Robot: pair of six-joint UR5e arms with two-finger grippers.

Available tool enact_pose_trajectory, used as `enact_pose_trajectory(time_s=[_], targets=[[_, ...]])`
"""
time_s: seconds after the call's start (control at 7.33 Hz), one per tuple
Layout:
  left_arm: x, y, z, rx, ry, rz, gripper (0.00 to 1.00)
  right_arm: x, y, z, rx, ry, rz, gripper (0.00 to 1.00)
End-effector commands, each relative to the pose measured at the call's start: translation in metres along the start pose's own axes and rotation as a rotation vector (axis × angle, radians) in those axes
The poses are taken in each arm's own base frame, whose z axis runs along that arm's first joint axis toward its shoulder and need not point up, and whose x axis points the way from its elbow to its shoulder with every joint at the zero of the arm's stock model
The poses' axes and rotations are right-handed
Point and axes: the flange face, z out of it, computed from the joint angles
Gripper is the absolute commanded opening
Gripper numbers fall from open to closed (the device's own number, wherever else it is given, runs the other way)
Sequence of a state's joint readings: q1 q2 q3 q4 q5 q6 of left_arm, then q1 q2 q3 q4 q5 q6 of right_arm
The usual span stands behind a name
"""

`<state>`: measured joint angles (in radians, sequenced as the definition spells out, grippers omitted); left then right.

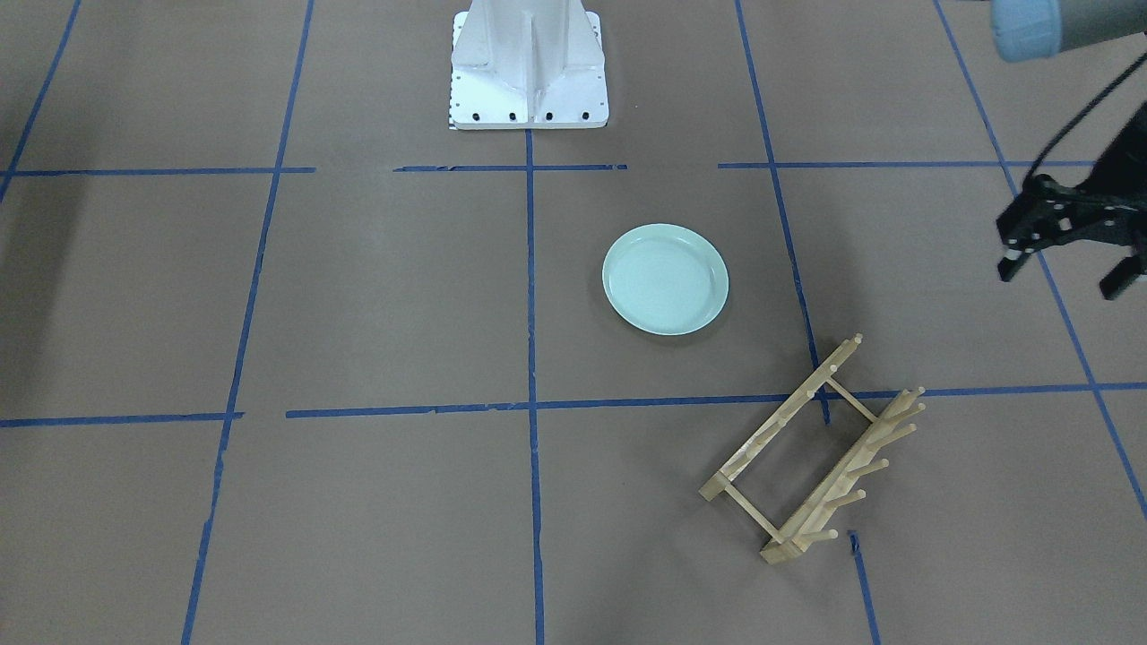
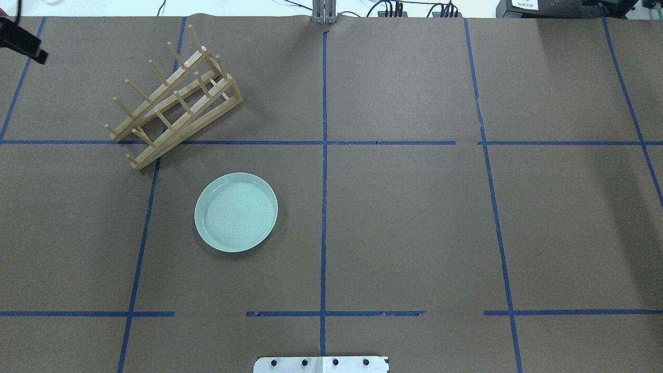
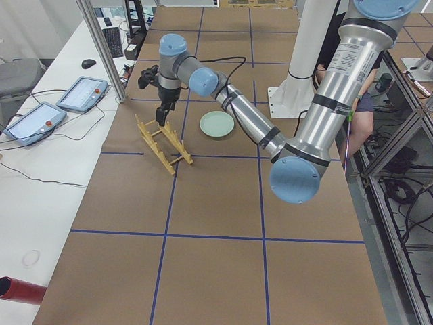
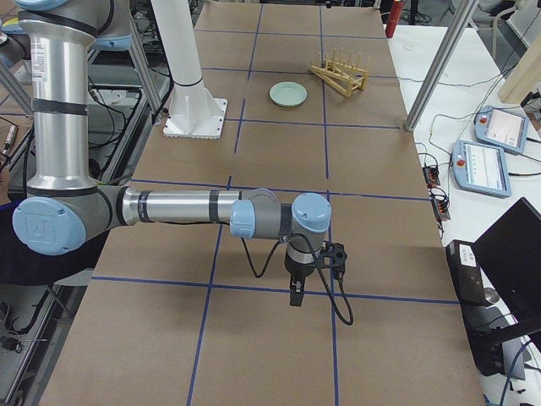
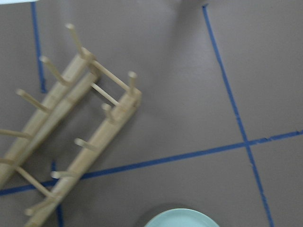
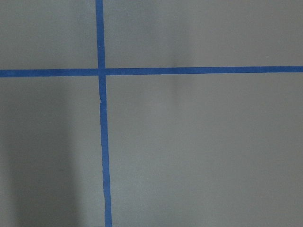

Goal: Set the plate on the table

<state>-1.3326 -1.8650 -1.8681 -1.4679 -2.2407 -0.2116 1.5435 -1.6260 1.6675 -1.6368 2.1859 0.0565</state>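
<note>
The pale mint-green plate point(image 1: 665, 279) lies flat on the brown table point(image 1: 358, 296), nothing touching it. It also shows in the overhead view point(image 2: 236, 212) and at the bottom edge of the left wrist view point(image 5: 182, 219). My left gripper point(image 1: 1066, 273) hangs open and empty in the air, off to the side of the plate and above the far end of the wooden rack point(image 1: 811, 452). My right gripper point(image 4: 296, 289) shows only in the exterior right view, far from the plate, and it is open.
The light wooden peg rack point(image 2: 173, 98) lies at an angle on the table just beyond the plate. The white bolted robot base point(image 1: 529, 67) stands at the table's near middle. The right wrist view shows only table point(image 6: 199, 142) with blue tape lines.
</note>
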Motion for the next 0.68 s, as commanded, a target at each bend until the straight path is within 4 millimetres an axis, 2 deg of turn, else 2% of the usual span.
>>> enact_pose_trajectory(time_s=[0.0,0.14,0.27,0.55], targets=[[-0.18,0.077,0.024,-0.092,0.072,0.007,1.0,0.0,0.0,0.0,0.0,0.0,-0.002,1.0],[-0.248,0.129,0.027,-0.108,0.065,-0.017,1.0,0.0,0.0,0.0,0.001,0.0,0.0,1.0],[-0.293,0.153,0.026,-0.106,0.062,-0.057,1.0,0.0,0.0,0.0,0.001,0.0,0.001,1.0],[-0.305,0.165,0.036,-0.13,0.056,-0.094,1.0,0.0,0.0,0.0,0.0,0.0,-0.002,1.0]])
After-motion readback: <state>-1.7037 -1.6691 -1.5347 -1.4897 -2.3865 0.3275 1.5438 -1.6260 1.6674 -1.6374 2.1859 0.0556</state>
